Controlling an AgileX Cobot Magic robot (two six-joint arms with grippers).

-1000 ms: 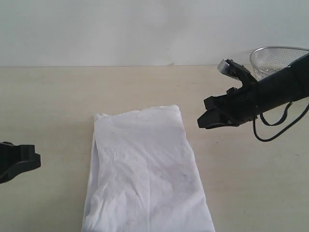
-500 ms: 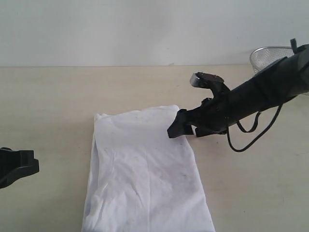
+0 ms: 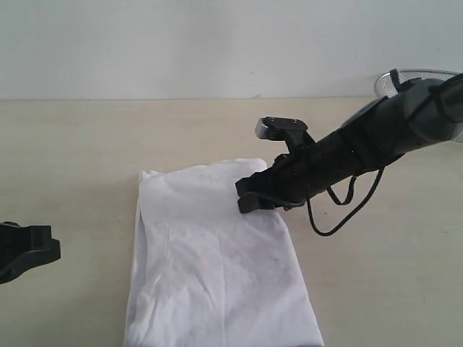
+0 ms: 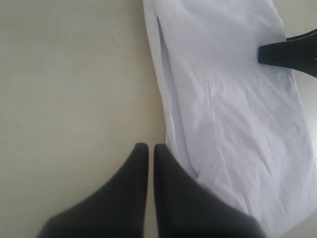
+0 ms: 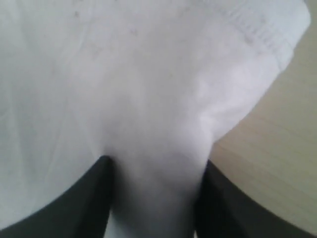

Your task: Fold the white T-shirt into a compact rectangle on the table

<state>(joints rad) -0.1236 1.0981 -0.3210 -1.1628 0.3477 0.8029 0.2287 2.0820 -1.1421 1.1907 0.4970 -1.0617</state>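
The white T-shirt lies on the table as a long narrow strip with its plain side up, running from the middle to the near edge. My right gripper is down on its far right corner. In the right wrist view the two fingers stand apart, with a ridge of shirt cloth bunched between them. My left gripper hovers at the left edge, clear of the shirt. In the left wrist view its fingers are pressed together and empty, just beside the shirt's edge.
A silver wire-mesh basket stands at the far right, partly behind the right arm. A black cable loops under that arm. Bare tabletop spreads on both sides of the shirt.
The right arm swept left and down from beside the shirt onto its far right corner. Its fingers now straddle a fold of cloth. The left gripper stayed put.
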